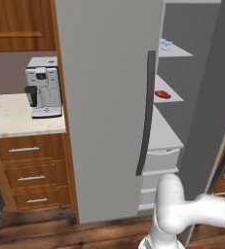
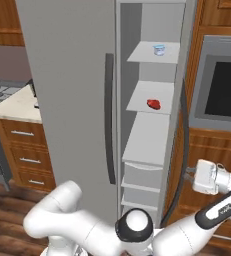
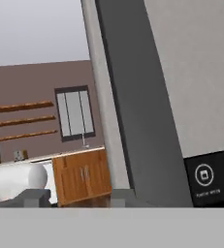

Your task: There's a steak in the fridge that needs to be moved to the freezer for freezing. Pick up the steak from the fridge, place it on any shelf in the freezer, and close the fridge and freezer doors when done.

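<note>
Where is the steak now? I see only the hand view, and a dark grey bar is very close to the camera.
Observer: The steak lies on a solid grey shelf inside the open freezer, one shelf below a small clear cup.
Operator: Is the fridge door closed?
Observer: Yes. The fridge door sits flat and shut, to the left of the freezer.
Operator: And what is the bar in front of my hand?
Observer: It is the freezer door handle. The gripper is shut on it, and the freezer door stands wide open.
</note>
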You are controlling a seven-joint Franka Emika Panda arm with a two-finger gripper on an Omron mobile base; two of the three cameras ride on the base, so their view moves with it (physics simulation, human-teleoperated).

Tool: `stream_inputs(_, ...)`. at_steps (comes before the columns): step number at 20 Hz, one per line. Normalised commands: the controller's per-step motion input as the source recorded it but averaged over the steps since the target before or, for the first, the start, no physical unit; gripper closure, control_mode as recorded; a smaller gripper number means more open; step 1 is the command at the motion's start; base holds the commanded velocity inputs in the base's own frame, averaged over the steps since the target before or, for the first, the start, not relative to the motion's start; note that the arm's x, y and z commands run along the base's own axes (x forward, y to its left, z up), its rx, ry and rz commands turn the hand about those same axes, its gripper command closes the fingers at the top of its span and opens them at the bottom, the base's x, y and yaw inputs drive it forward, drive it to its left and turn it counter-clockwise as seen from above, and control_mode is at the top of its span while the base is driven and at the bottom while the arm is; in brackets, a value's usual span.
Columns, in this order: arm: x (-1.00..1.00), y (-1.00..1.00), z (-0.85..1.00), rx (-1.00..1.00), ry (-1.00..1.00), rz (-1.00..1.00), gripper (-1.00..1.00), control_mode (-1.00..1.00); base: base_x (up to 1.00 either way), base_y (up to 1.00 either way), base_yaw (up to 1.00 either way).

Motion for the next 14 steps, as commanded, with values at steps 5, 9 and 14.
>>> stream_inputs(5, 0.30, 0.74, -0.24, 0.00, -0.18, 0.04, -1.00, -1.00, 0.00, 0.00, 0.00)
stream_inputs(9, 0.12, 0.98, -0.18, 0.00, -0.22, -0.01, -1.00, -1.00, 0.00, 0.00, 0.00)
stream_inputs(14, -0.01, 1.00, -0.17, 0.02, -0.28, -0.24, -1.00, -1.00, 0.00, 0.00, 0.00)
